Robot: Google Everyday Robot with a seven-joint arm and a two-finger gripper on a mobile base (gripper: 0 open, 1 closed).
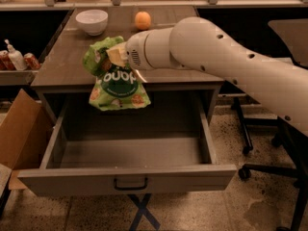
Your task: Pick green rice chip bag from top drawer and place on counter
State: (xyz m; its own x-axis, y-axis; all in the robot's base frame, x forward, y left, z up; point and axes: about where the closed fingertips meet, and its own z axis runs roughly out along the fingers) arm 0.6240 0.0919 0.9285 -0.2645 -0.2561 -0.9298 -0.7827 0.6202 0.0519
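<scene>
The green rice chip bag [115, 78] hangs in the air over the counter's front edge, above the back of the open top drawer [127, 150]. My gripper [114, 55] is shut on the bag's crumpled top and holds it up; the bag's lower part with the dark green circle hangs down in front of the counter edge. The drawer is pulled out, its floor bare, with the dark handle [130, 184] at the centre of its front. The grey-brown counter [72, 57] lies behind and under the gripper.
A white bowl [92, 21] and an orange [142, 19] sit at the counter's back. A cardboard box [17, 131] stands left of the drawer. Bottles and cans [14, 59] stand on a shelf at left. An office chair base [264, 158] stands at right.
</scene>
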